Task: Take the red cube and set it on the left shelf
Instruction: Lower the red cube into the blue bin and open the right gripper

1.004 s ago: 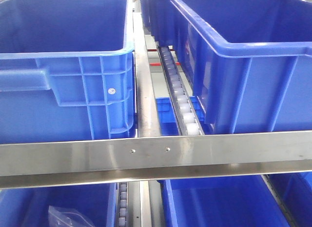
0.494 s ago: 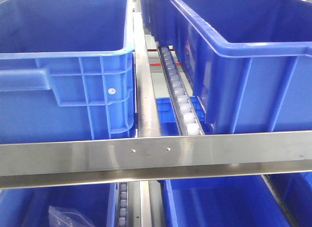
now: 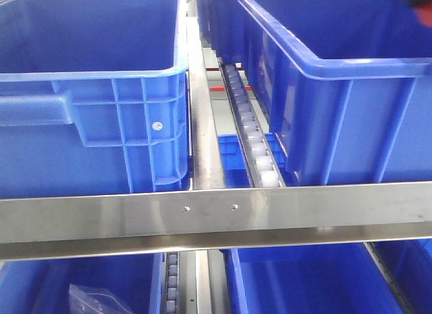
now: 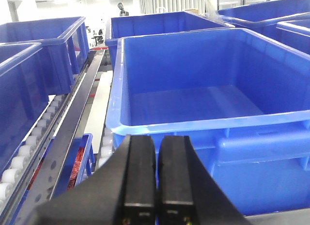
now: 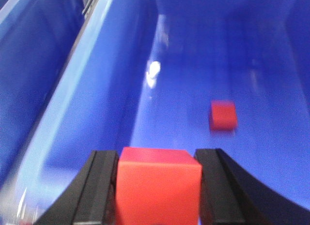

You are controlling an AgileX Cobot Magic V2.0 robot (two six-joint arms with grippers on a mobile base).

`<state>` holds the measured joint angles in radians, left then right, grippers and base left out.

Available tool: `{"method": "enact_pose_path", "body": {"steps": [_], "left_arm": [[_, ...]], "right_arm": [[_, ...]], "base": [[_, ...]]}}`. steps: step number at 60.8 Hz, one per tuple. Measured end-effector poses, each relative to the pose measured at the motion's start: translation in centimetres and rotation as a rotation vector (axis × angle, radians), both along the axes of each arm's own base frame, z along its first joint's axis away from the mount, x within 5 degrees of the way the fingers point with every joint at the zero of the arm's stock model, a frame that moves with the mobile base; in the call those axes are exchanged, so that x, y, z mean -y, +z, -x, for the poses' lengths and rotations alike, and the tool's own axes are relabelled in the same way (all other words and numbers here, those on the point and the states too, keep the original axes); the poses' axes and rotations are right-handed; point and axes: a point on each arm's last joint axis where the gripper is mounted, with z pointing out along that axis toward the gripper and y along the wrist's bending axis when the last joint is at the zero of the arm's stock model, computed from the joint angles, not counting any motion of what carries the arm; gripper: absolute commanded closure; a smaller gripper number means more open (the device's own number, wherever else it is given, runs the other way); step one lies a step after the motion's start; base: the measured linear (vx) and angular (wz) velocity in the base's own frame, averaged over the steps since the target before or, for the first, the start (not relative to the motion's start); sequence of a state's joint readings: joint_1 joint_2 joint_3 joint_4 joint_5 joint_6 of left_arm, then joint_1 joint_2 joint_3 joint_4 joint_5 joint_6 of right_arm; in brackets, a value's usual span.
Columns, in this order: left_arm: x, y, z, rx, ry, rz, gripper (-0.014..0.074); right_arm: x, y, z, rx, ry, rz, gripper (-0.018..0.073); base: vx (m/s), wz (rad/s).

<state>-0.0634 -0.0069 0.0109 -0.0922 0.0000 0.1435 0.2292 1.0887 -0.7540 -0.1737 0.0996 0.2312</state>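
Note:
In the right wrist view my right gripper [image 5: 157,157] is shut on a red cube [image 5: 157,191], held between both black fingers above the floor of a blue bin [image 5: 97,89]. A second red cube [image 5: 223,114] lies on that bin's floor, ahead and to the right. In the front view a red patch [image 3: 425,13] shows at the top right edge, over the right bin [image 3: 324,64]. My left gripper [image 4: 156,142] is shut and empty, in front of the near rim of an empty blue bin [image 4: 203,123].
A steel shelf rail [image 3: 216,216] crosses the front view. A large blue bin [image 3: 88,77] stands on the left shelf. A roller track [image 3: 253,135] runs between the bins. Lower bins sit below, one holding a clear plastic bag [image 3: 94,300].
The front view has shifted slightly. A red patch has come into view at its top right edge, where there was none before.

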Motion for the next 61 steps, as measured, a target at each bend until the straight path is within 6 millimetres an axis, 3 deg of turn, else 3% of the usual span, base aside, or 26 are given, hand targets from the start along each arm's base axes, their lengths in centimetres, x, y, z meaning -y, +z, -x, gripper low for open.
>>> {"method": "enact_pose_path", "body": {"steps": [12,25,29,49,54,61], "left_arm": [[0.0,0.0,0.0,0.000,0.000,0.000,0.0491],[0.0,0.0,0.0,0.000,0.000,0.000,0.0491],[0.0,0.0,0.0,0.000,0.000,0.000,0.0491],[0.0,0.0,0.0,0.000,0.000,0.000,0.0491],[0.0,0.0,0.0,0.000,0.000,0.000,0.0491],[0.0,0.0,0.0,0.000,0.000,0.000,0.0491]], "right_arm": [[-0.7,1.4,-6.9,0.011,-0.028,-0.003,0.0459],[-0.9,0.8,-11.6,-0.024,-0.050,0.006,-0.0001],[-0.9,0.2,-12.3,-0.039,-0.054,0.010,-0.0047],[-0.7,-0.2,-12.8,-0.051,-0.060,0.015,0.0056],[-0.7,-0.2,-12.7,-0.060,-0.062,0.017,0.0137],[-0.5,0.2,-11.9,-0.061,-0.066,0.018,0.0363]], "base": [[0.00,0.00],[0.00,0.00],[0.00,0.00],[0.00,0.00],[0.00,0.00],[0.00,0.00]]}}
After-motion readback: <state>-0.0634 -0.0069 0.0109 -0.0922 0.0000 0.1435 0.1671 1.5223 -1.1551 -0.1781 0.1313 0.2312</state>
